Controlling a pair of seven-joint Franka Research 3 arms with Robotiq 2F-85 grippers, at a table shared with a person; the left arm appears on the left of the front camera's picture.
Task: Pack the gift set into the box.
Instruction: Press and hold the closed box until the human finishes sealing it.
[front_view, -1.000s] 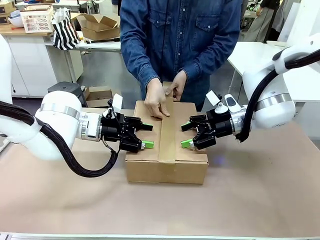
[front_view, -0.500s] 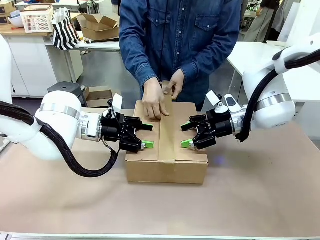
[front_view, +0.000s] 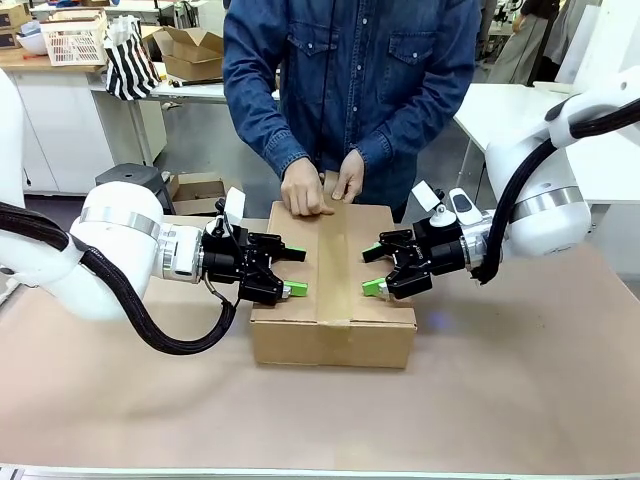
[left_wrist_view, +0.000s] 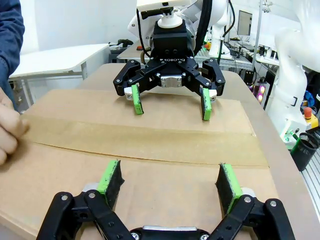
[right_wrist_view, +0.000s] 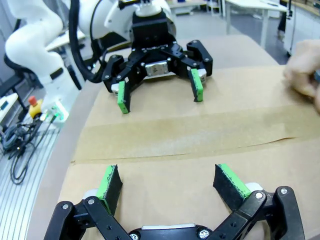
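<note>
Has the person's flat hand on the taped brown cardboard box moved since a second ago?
Yes. The person's hand slid back along the brown tape strip to the brown cardboard box's far edge, fingers now curled.

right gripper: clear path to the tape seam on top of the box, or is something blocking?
Probably yes. The right gripper hangs open over the box top, beside the tape strip; that stretch is bare. The person's hands press only its far end.
</note>
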